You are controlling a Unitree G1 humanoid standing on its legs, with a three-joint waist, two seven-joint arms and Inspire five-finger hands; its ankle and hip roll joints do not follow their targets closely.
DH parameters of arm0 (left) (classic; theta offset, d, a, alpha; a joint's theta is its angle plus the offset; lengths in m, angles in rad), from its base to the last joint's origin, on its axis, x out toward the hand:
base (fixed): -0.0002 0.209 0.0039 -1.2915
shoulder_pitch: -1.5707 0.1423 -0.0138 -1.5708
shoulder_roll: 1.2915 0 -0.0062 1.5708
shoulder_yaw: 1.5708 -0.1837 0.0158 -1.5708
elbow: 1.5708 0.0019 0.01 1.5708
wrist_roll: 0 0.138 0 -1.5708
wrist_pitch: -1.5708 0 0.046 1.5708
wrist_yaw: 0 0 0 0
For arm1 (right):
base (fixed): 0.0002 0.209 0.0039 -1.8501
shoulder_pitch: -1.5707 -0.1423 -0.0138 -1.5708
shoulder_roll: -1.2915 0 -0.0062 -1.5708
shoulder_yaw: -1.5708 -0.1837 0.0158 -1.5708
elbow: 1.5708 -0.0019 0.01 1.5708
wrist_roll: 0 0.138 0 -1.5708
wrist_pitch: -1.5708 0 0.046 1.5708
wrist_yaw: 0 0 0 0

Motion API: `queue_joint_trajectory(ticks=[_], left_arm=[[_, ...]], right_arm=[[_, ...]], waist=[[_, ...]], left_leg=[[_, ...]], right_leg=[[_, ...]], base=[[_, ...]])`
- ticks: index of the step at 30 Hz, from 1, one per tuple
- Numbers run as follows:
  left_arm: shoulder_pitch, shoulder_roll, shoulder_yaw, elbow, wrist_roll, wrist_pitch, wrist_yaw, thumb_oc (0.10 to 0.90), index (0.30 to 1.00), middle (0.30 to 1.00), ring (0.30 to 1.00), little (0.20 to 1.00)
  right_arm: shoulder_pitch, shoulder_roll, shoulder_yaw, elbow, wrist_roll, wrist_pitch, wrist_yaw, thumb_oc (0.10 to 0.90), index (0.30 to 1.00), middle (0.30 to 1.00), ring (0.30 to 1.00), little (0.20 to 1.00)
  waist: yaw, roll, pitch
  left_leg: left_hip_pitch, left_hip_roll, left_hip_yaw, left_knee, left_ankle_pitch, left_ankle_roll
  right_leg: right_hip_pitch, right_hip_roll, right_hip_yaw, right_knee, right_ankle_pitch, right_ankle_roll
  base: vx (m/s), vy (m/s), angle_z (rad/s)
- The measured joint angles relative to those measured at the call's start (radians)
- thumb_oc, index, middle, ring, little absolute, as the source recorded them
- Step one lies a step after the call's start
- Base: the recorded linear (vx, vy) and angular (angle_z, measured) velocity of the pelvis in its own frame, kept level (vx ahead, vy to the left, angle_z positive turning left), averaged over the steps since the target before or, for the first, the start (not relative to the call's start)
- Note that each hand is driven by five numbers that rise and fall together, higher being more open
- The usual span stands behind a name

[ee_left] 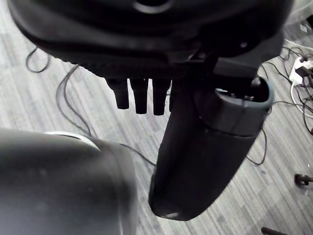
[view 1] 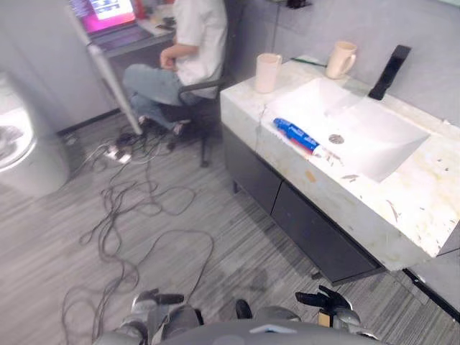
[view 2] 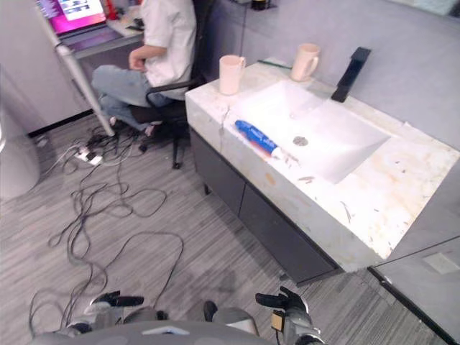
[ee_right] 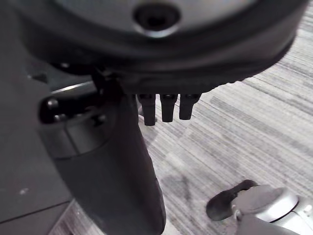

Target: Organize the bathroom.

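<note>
A marble-patterned vanity desk (view 1: 424, 208) with a white rectangular sink basin (view 1: 381, 136) stands untidied as the robot waits well back from it, both arms low. A blue toothpaste tube (view 1: 295, 134) lies loose on the basin's front rim, near the round metal drain (view 1: 336, 139), with what looks like a slim red-and-white toothbrush (view 1: 310, 149) alongside it; both seem dropped rather than stored, and are likely what the tidying is meant to gather. Two cream ceramic mugs stand upright on the desk: one (view 1: 267, 72) at the corner nearest the seated person, the other (view 1: 341, 59) by the back wall, probable homes for the loose items. A black angular tap (view 1: 389, 72) rises at the basin's far edge.

The left hand (view 1: 159, 300) and right hand (view 1: 327, 300) hang near the bottom of the head views, above the grey striped floor (view 1: 215, 237), well apart from the desk and holding nothing. In each wrist view the dark fingers (ee_left: 139, 98) point straight out in a relaxed row, thumb standing clear; the right hand's fingers (ee_right: 166, 107) read the same.

A person in a white shirt (view 1: 194, 43) sits on a black office chair (view 1: 205, 100) at a laptop with a pink screen (view 1: 108, 14), head cut off by the frame. Tangled cables (view 1: 122, 208) trail across the floor. A pale rounded fixture (view 1: 21, 154) at the left edge is cropped. Whether the mugs hold anything cannot be seen.
</note>
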Motion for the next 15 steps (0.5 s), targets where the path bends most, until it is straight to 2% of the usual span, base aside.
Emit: queue_joint_trajectory(ticks=[1, 2, 3, 4, 5, 6, 7, 8, 9, 11, 12, 14, 15], left_arm=[[0.022, 0.004, 0.006, 0.005, -0.04, -0.003, -0.002, 0.8, 0.9, 0.9, 0.9, 0.9], [0.039, 0.004, 0.015, -0.011, -0.061, -0.014, -0.003, 0.8, 0.9, 0.9, 0.9, 0.9], [0.066, 0.0, 0.042, -0.034, -0.075, -0.041, -0.004, 0.8, 0.9, 0.9, 0.9, 0.9], [0.074, -0.004, 0.041, -0.032, -0.071, -0.036, -0.002, 0.8, 0.9, 0.9, 0.9, 0.9], [0.076, -0.006, 0.039, -0.03, -0.07, -0.035, -0.001, 0.8, 0.9, 0.9, 0.9, 0.9], [0.076, -0.006, 0.039, -0.03, -0.07, -0.035, -0.001, 0.8, 0.9, 0.9, 0.9, 0.9], [0.084, 0.018, 0.01, -0.011, -0.065, -0.036, -0.003, 0.8, 0.9, 0.9, 0.9, 0.9], [0.08, 0.031, -0.003, -0.012, -0.061, -0.037, -0.004, 0.8, 0.9, 0.9, 0.9, 0.9], [0.049, 0.046, -0.042, -0.019, -0.028, -0.033, -0.004, 0.8, 0.9, 0.9, 0.9, 0.9], [0.041, 0.048, -0.061, -0.02, 0.01, -0.021, -0.003, 0.8, 0.9, 0.9, 0.9, 0.9], [0.036, 0.051, -0.07, -0.016, 0.011, -0.004, -0.002, 0.8, 0.9, 0.9, 0.9, 0.9], [0.044, 0.058, -0.069, -0.01, 0.011, 0.01, 0.002, 0.8, 0.9, 0.9, 0.9, 0.9], [0.05, 0.069, -0.068, -0.011, 0.011, 0.011, 0.005, 0.8, 0.9, 0.9, 0.9, 0.9]], right_arm=[[-0.014, -0.015, 0.015, 0.025, -0.002, 0.002, -0.002, 0.8, 0.9, 0.9, 0.9, 0.9], [-0.024, -0.02, 0.016, 0.045, -0.009, 0.005, 0.0, 0.8, 0.9, 0.9, 0.9, 0.9], [-0.041, -0.034, 0.013, 0.067, -0.01, 0.012, 0.002, 0.8, 0.9, 0.9, 0.9, 0.9], [-0.036, -0.049, 0.014, 0.056, -0.008, 0.007, 0.002, 0.8, 0.9, 0.9, 0.9, 0.9], [-0.031, -0.056, 0.014, 0.05, -0.009, 0.003, 0.001, 0.8, 0.9, 0.9, 0.9, 0.9], [-0.031, -0.056, 0.014, 0.05, -0.009, 0.003, 0.001, 0.8, 0.9, 0.9, 0.9, 0.9], [0.007, -0.033, -0.016, 0.009, -0.005, -0.002, -0.004, 0.8, 0.9, 0.9, 0.9, 0.9], [0.021, -0.029, -0.015, 0.009, -0.004, 0.0, -0.004, 0.8, 0.9, 0.9, 0.9, 0.9], [0.051, -0.014, -0.034, 0.013, 0.001, 0.005, -0.006, 0.8, 0.9, 0.9, 0.9, 0.9], [0.075, -0.003, -0.045, 0.012, -0.001, 0.005, -0.002, 0.8, 0.9, 0.9, 0.9, 0.9], [0.086, 0.008, -0.044, 0.008, -0.009, 0.001, 0.002, 0.8, 0.9, 0.9, 0.9, 0.9], [0.091, 0.017, -0.045, 0.007, -0.008, -0.006, 0.004, 0.8, 0.9, 0.9, 0.9, 0.9], [0.095, 0.017, -0.045, 0.006, -0.014, -0.019, 0.004, 0.8, 0.9, 0.9, 0.9, 0.9]], waist=[[0.011, 0.005, 0.001], [0.045, 0.011, -0.003], [0.105, 0.022, -0.007], [0.096, 0.048, -0.01], [0.09, 0.061, -0.01], [0.09, 0.061, -0.01], [0.036, 0.049, -0.005], [0.026, 0.046, -0.009], [0.001, 0.044, -0.009], [-0.013, 0.074, -0.011], [-0.016, 0.094, -0.01], [-0.014, 0.106, -0.008], [-0.018, 0.103, -0.01]], left_leg=[[0.003, 0.0, -0.136, -0.126, 0.038, -0.012], [0.028, -0.002, -0.211, -0.169, 0.037, -0.009], [0.08, 0.007, -0.256, -0.173, 0.039, -0.005], [0.104, 0.017, -0.24, -0.171, 0.019, 0.021], [0.112, 0.022, -0.23, -0.17, 0.033, 0.01], [0.112, 0.022, -0.23, -0.17, 0.033, 0.01], [0.188, -0.017, -0.061, -0.174, 0.141, -0.007], [0.192, -0.03, -0.051, -0.174, 0.134, 0.008], [0.203, -0.065, -0.018, -0.175, 0.117, 0.039], [0.211, -0.075, 0.059, -0.174, 0.104, 0.07], [0.215, -0.076, 0.139, -0.174, 0.102, 0.071], [0.217, -0.077, 0.212, -0.173, 0.09, 0.076], [0.219, -0.075, 0.276, -0.175, 0.083, 0.08]], right_leg=[[0.015, 0.002, 0.069, 0.0, -0.017, 0.034], [0.006, 0.002, 0.133, 0.016, -0.031, 0.051], [-0.011, 0.002, 0.245, 0.05, -0.053, 0.059], [-0.01, 0.008, 0.233, 0.059, -0.056, 0.076], [-0.009, 0.012, 0.213, 0.063, -0.06, 0.081], [-0.009, 0.012, 0.213, 0.063, -0.06, 0.081], [-0.017, -0.062, 0.03, 0.145, -0.095, 0.114], [-0.018, -0.074, 0.004, 0.134, -0.094, 0.118], [-0.024, -0.103, -0.027, 0.13, -0.056, 0.134], [-0.073, -0.132, -0.058, 0.158, -0.072, 0.161], [-0.121, -0.16, -0.09, 0.184, -0.062, 0.182], [-0.168, -0.184, -0.14, 0.198, -0.049, 0.204], [-0.189, -0.204, -0.22, 0.203, -0.043, 0.214]], base=[[0.32, 0.427, -1.3], [0.28, 0.408, -2.64], [0.23, 0.404, -2.65], [0.25, 0.462, -2.24], [0.18, 0.359, -0.65], [0.18, 0.385, -1.42], [0.14, 0.321, -1.36], [0.19, 0.406, -1.54], [0.1, 0.21, -0.51], [0.05, 0.144, -1.11], [0.0, 0.11, -1.53], [-0.01, 0.03, -1.29], [0.0, -0.011, -1.36]])
